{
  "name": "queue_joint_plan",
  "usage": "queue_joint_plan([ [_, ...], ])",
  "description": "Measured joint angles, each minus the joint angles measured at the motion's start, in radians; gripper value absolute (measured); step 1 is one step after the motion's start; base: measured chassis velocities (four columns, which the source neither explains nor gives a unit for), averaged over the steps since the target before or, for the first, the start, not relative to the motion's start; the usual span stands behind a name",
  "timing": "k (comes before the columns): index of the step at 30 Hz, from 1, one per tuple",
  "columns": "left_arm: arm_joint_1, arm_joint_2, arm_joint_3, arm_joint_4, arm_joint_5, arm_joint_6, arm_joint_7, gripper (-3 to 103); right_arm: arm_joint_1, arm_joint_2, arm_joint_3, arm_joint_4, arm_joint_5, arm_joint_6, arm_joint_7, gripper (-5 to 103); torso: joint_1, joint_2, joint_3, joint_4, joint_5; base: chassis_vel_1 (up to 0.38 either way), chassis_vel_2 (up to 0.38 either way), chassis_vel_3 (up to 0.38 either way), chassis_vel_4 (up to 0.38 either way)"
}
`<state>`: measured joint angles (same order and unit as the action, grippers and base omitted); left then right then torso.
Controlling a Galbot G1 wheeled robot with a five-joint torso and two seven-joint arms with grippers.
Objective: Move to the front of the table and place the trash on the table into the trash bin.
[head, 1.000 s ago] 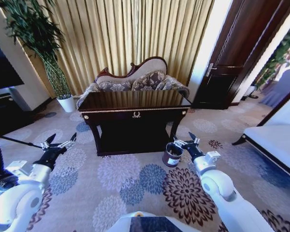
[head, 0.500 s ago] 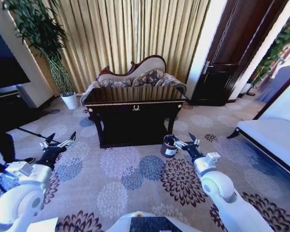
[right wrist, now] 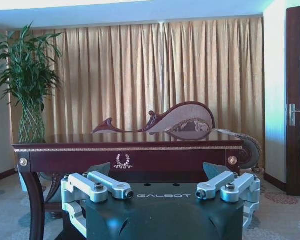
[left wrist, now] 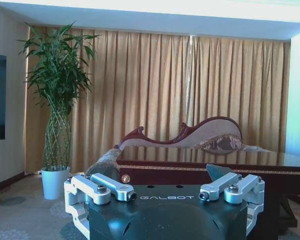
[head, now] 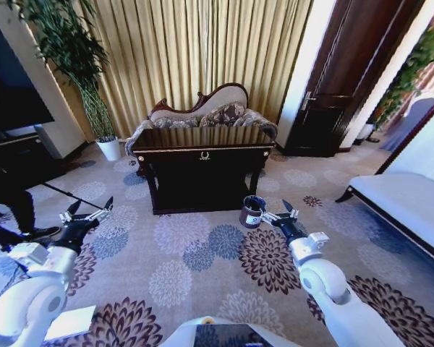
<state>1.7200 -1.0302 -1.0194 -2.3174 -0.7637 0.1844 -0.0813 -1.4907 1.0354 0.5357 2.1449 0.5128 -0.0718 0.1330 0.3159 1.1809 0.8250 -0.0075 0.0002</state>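
Both arms are held out low over the carpet, empty. The left gripper (head: pixel 87 215) is seen with fingers spread apart, and the right gripper (head: pixel 281 214) likewise. The bin (head: pixel 252 212) stands just beside the right gripper, toward the table's right front leg, so the right arm is judged nearer. The table (head: pixel 202 154) lies straight ahead, well apart. No trash can be made out on its glossy top.

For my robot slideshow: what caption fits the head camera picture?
Robot faces the dark table across the flowered carpet, both grippers open, trash bin by the right gripper.
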Motion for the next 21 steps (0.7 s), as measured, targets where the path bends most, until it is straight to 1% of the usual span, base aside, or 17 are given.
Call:
queue_joint_plan([
  [3,-0.002,-0.001,0.005,0.003,0.003,-0.001,0.000,100,-0.004,0.002,0.000,-0.001,-0.033,0.006,0.000,100,0.000,0.000,0.000,0.0001,-0.0003,0.000,0.000,0.000,0.000],
  [6,-0.004,-0.001,0.006,0.005,0.012,0.000,0.001,100,-0.005,0.005,-0.001,0.000,-0.039,0.006,0.003,100,0.000,0.000,0.000,0.0000,0.0000,0.000,0.000,0.000,0.000],
  [7,-0.004,0.000,0.005,0.006,0.017,0.002,0.001,100,-0.006,0.005,-0.001,0.001,-0.041,0.006,0.004,100,0.000,0.000,0.000,0.0001,-0.0004,0.000,0.000,0.000,0.000],
  [21,-0.004,0.001,0.004,0.007,0.020,0.004,0.001,100,-0.006,0.006,-0.002,0.003,-0.042,0.005,0.008,100,0.000,0.000,0.000,0.0001,-0.0002,0.000,0.000,0.000,0.000],
])
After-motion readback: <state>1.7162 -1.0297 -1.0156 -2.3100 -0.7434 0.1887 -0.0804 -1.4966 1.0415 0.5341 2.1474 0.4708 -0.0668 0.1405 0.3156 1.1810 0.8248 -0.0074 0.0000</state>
